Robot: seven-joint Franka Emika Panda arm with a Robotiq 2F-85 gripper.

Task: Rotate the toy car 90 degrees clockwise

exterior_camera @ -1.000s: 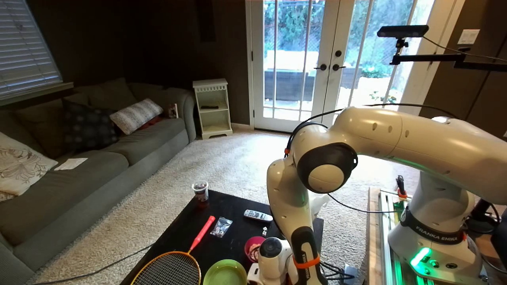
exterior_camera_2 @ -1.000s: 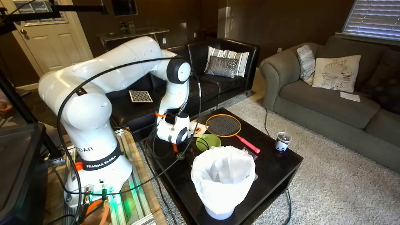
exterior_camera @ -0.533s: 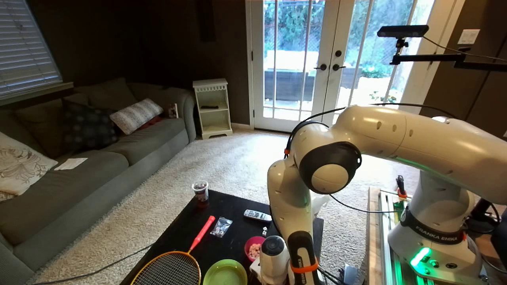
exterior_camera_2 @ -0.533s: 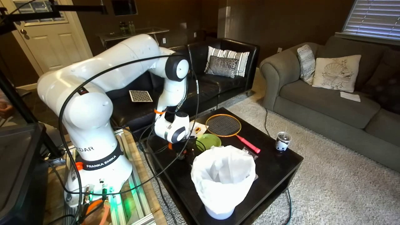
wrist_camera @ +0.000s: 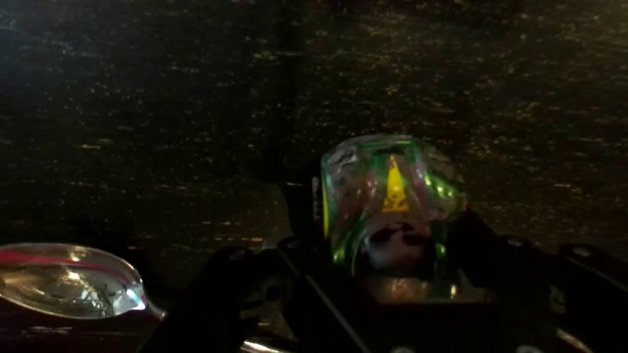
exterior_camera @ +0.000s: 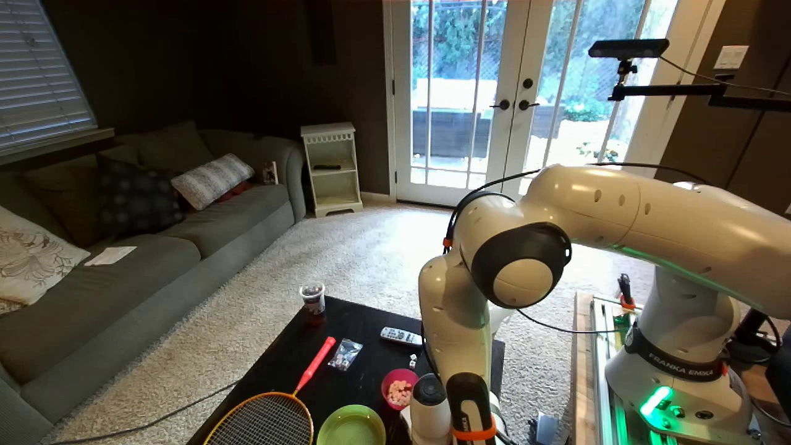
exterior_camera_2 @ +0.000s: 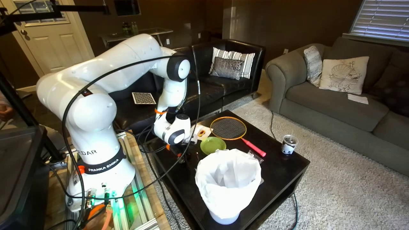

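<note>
Gripper (wrist_camera: 385, 228) pinched one toy car (wrist_camera: 395, 196), with the arm (exterior_camera_2: 139, 54) arched over the surface (exterior_camera_2: 276, 175). One spoon (wrist_camera: 68, 283) lay near; one racket (exterior_camera_2: 228, 128), farther.

One toy car (wrist_camera: 392, 201); one spoon (wrist_camera: 64, 282); one racket (exterior_camera_2: 228, 128); two bowls (exterior_camera: 352, 429); one cup (exterior_camera_2: 289, 145); one bin (exterior_camera_2: 225, 196)

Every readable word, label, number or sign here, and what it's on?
"FRANKA EMIKA": black base band, in both exterior views.
"EDAR", start unclear: white arm base, in an exterior view.
Too small or blurred to read: marks on plastic cup, remote, black arm patch, toy car.
</note>
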